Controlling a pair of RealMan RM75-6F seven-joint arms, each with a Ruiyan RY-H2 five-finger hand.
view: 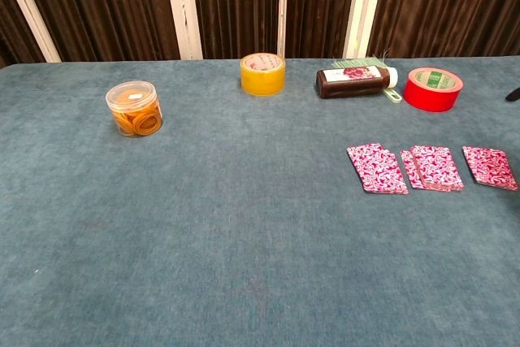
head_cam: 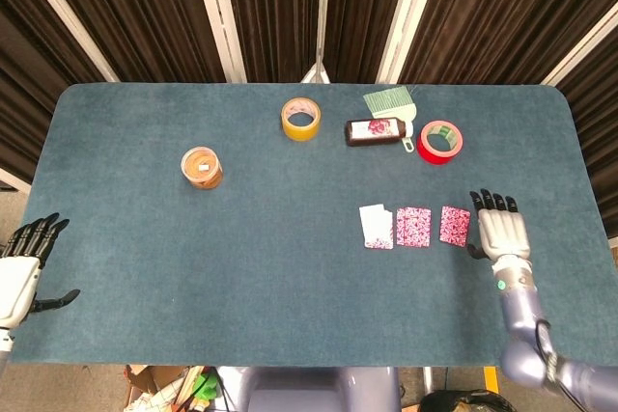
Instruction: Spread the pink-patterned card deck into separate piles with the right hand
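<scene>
Three piles of pink-patterned cards lie in a row on the blue table. The left pile [head_cam: 377, 227] [view: 377, 168] is slightly fanned, the middle pile [head_cam: 413, 227] [view: 435, 168] is beside it, and the right pile [head_cam: 455, 225] [view: 489, 166] sits apart. My right hand [head_cam: 502, 229] hovers just right of the right pile, fingers spread, holding nothing; only a fingertip [view: 513, 94] shows at the chest view's edge. My left hand [head_cam: 21, 270] hangs open off the table's left edge.
At the back stand a yellow tape roll [head_cam: 301, 119] [view: 262, 73], a dark bottle [head_cam: 377, 130] [view: 355, 81] lying on its side, a green brush [head_cam: 390, 99], and a red tape roll [head_cam: 441, 141] [view: 432, 88]. A clear jar of rubber bands [head_cam: 202, 167] [view: 134, 108] sits left of centre.
</scene>
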